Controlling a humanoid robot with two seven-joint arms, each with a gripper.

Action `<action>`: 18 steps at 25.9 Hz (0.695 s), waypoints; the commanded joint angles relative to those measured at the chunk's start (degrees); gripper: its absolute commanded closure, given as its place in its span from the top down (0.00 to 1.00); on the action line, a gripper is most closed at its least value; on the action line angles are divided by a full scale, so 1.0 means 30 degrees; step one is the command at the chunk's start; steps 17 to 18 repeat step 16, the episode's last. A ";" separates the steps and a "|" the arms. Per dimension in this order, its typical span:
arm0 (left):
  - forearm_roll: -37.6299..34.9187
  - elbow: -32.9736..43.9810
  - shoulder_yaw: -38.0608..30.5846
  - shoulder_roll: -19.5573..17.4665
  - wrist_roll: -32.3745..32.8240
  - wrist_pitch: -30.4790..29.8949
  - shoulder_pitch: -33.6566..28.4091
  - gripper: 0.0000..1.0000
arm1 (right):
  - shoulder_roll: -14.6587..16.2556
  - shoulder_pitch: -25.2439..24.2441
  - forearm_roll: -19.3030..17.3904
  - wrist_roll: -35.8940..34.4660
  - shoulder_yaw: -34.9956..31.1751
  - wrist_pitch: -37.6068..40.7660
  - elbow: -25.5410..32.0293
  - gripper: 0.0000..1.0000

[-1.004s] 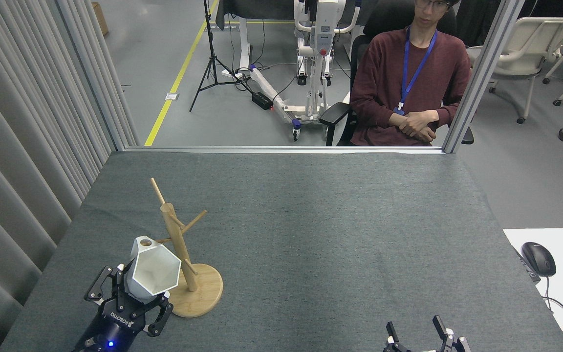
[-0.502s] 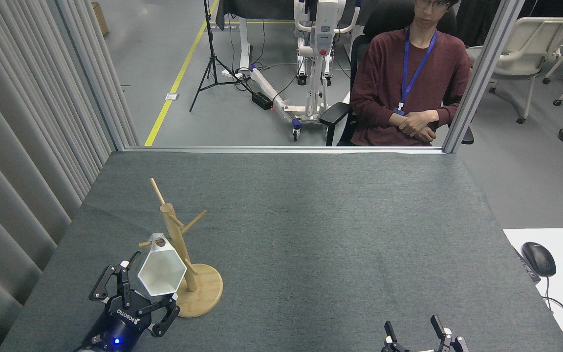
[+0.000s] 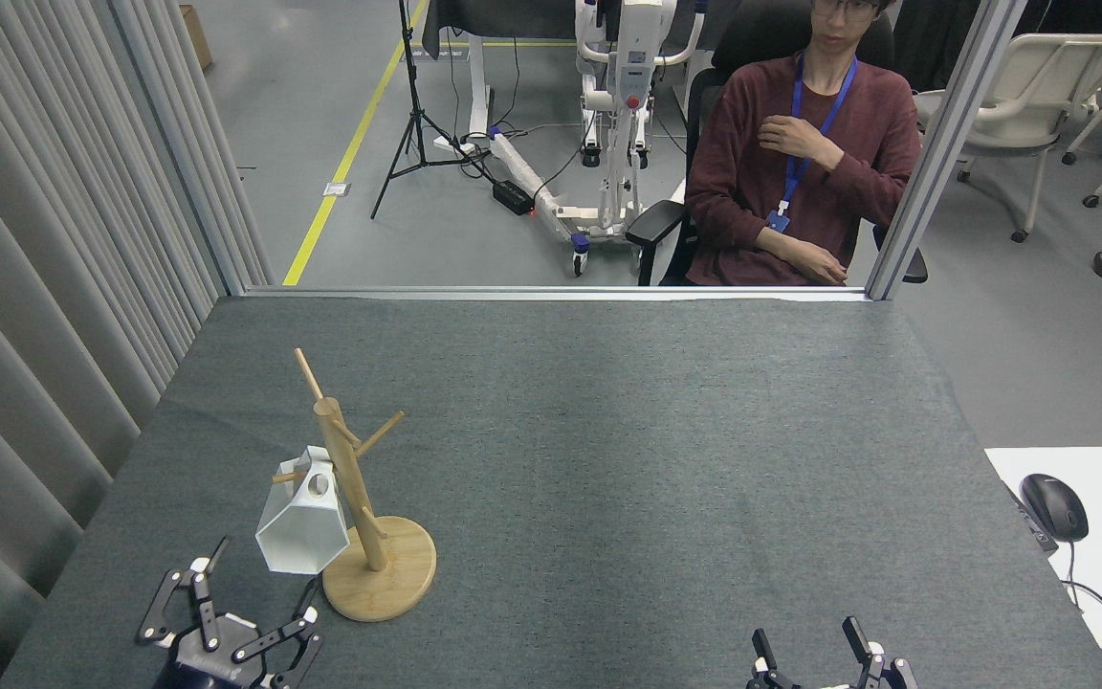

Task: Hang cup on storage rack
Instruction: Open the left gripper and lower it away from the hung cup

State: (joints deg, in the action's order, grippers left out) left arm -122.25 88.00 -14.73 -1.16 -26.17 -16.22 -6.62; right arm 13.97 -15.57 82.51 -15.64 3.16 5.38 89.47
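Note:
The white faceted cup (image 3: 300,524) hangs by its pierced handle tab from a left-pointing peg of the bamboo storage rack (image 3: 352,498), mouth tilted down and toward me. The rack stands on its round disc base at the near left of the table. My left gripper (image 3: 231,612) sits below and in front of the cup, open and empty, apart from it. My right gripper (image 3: 809,651) shows only its fingertips at the bottom edge, spread open with nothing between them.
The grey felt table (image 3: 608,459) reaches from a curtain wall on the left to a white desk with a mouse (image 3: 1054,505) on the right. A person (image 3: 800,163) sits behind the far edge, one hand raised to the chest.
My left gripper let go of the cup and drew back toward me and down. The cup now hangs on the peg, swung mouth-down. The person raised one hand.

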 commanded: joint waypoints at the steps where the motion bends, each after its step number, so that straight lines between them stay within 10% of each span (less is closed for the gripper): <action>1: 0.2457 -0.0097 -0.2063 0.0943 0.0051 -0.0366 -0.1544 1.00 | 0.0032 0.0004 0.0006 -0.0032 0.0001 0.0053 0.0029 0.99; 8: 0.9605 0.1661 -0.2209 0.0152 0.0783 -0.1801 -0.3801 1.00 | 0.0002 -0.0699 0.0006 -0.1497 -0.0672 0.0229 0.0674 0.99; 18: 1.1071 0.1632 -0.1887 0.0064 0.1515 -0.2827 -0.3889 1.00 | 0.0090 -0.3335 0.0035 -0.1644 -0.1639 0.0287 0.2431 0.99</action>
